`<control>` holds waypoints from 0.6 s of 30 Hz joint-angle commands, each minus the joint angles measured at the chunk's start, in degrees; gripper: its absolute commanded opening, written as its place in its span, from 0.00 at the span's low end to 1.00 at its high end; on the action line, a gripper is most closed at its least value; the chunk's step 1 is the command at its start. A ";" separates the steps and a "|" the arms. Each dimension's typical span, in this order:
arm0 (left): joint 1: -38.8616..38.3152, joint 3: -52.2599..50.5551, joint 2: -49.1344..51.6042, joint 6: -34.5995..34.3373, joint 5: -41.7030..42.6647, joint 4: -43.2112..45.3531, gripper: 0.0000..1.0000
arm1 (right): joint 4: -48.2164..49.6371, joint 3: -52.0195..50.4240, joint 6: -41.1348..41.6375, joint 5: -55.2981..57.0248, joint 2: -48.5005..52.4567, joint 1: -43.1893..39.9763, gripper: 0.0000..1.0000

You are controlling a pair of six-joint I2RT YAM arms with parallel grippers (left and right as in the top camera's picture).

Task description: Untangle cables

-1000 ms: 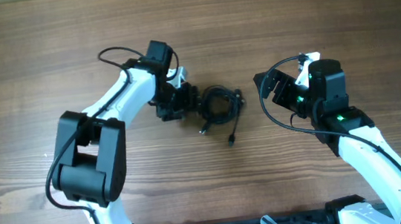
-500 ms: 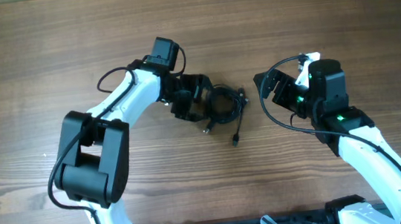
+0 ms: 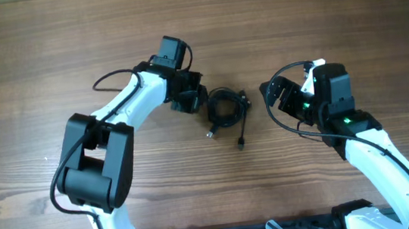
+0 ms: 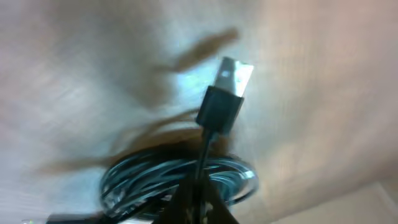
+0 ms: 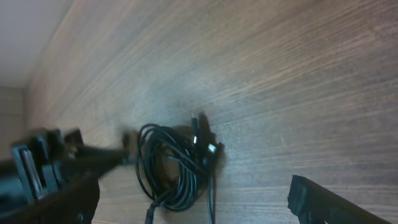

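Observation:
A black cable bundle (image 3: 225,106) lies coiled on the wooden table, with two plug ends trailing toward the front (image 3: 240,141). My left gripper (image 3: 200,100) is at the coil's left edge, shut on a strand of the cable. In the left wrist view that strand rises from the closed fingertips (image 4: 202,208) to a USB plug (image 4: 229,84), with the coil (image 4: 143,180) just behind. My right gripper (image 3: 273,96) stands open to the right of the coil, apart from it. In the right wrist view the coil (image 5: 174,165) lies ahead of the gripper (image 5: 193,205).
The bare wooden table (image 3: 331,10) stretches around the bundle. The left arm (image 3: 123,104) reaches in from the lower left. The right arm's own black lead (image 3: 281,118) loops beside its wrist.
My left gripper was open at the coil's left side and has now closed on a strand, its wrist shifting slightly toward the back. The right arm has barely moved.

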 commanded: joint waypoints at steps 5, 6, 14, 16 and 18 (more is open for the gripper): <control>-6.21 0.22 0.15 40.44 -11.63 14.03 0.90 | -0.26 -0.26 0.31 -0.55 -0.13 -0.11 1.00; -7.10 0.22 0.15 40.41 -15.61 12.68 1.00 | -0.31 -0.26 0.31 -0.57 -0.13 -0.11 1.00; -3.41 0.24 -6.64 41.46 -24.57 -0.07 0.98 | -1.53 -0.26 0.17 0.52 -0.13 -0.11 1.00; -2.93 0.22 -8.83 49.64 -21.66 0.20 0.93 | -1.53 -0.26 0.17 0.52 -0.13 -0.11 1.00; -3.63 0.07 -8.90 68.52 -14.23 0.07 0.95 | -1.40 -0.26 0.20 0.55 -0.13 -0.11 1.00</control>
